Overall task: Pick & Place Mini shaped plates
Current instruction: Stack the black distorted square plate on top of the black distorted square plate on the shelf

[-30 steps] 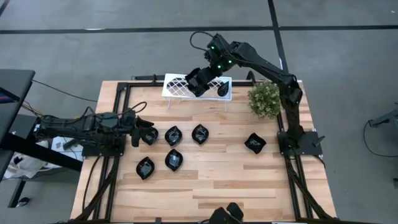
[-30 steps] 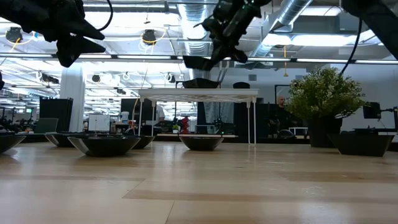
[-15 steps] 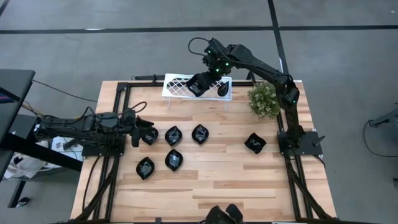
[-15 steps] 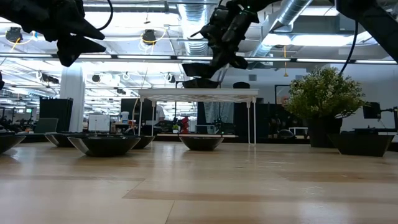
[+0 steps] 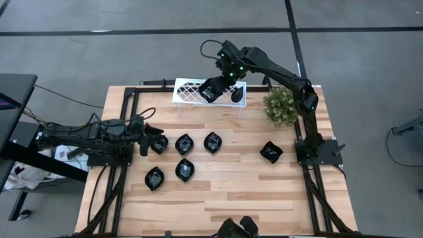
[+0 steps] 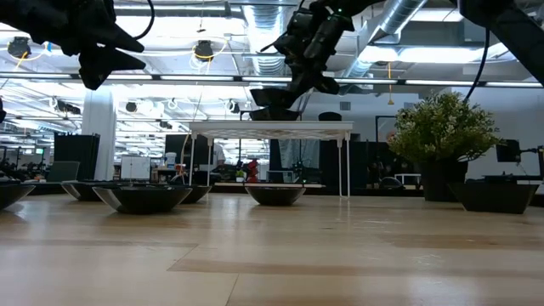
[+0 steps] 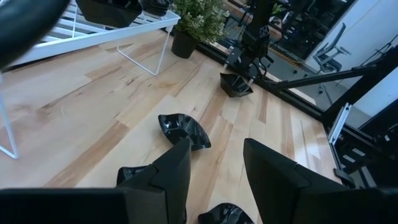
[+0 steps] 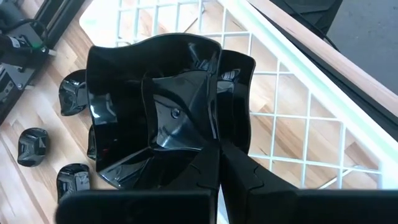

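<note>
Right gripper (image 8: 219, 163) clamped on rim of a square mini plate (image 8: 163, 127), held over the white lattice rack (image 5: 192, 91), seemingly atop another plate there. Could slide or tip off once released if set down crooked on glossy stack. Five more plates (image 5: 184, 144) spread mid-surface, one (image 5: 271, 152) apart near right arm's base, beside potted plant (image 5: 281, 106). Left gripper (image 5: 149, 136) waiting with fingers apart, just beside the nearest plate.

Cut off at the low view's left edge: one black dish (image 6: 10, 194). Too small from above to tell each dish's shape. Partly hidden under the right gripper (image 5: 210, 90): the white rack (image 5: 190, 92). Left gripper (image 5: 153, 137) hardly separable from the dish beside it.
</note>
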Motion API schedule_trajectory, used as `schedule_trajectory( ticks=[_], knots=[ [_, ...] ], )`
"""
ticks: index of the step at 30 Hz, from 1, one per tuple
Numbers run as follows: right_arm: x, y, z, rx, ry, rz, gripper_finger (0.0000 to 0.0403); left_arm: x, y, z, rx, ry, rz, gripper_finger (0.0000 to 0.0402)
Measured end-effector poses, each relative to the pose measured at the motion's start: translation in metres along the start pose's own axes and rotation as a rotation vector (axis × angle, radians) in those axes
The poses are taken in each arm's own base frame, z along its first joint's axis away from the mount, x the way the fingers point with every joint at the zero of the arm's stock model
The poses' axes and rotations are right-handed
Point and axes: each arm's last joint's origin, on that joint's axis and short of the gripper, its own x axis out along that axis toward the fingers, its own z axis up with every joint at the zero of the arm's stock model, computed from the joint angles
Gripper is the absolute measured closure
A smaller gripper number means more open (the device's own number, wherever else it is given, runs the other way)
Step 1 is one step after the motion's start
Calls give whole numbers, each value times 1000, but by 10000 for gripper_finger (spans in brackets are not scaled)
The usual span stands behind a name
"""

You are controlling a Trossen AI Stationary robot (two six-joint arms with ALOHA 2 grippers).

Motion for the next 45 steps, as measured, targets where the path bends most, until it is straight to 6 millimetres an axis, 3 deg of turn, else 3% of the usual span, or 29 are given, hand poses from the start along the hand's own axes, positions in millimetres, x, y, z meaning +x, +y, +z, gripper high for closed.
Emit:
schedule_trajectory(
  ticks=[7,15,24,45],
  knots=[
    [-1,-3,1,3,-1,-3,403,0,0,0,-1,-3,-2,252],
    [19,-7,-5,17,36,-10,403,0,0,1,-9,-5,-4,252],
    [19,-6,-4,18,12,-2,402,0,-1,1,-11,-8,-13,252],
    [18,-10,-7,24,48,-14,340,0,-2,3,-16,-25,-22,252]
  ],
)
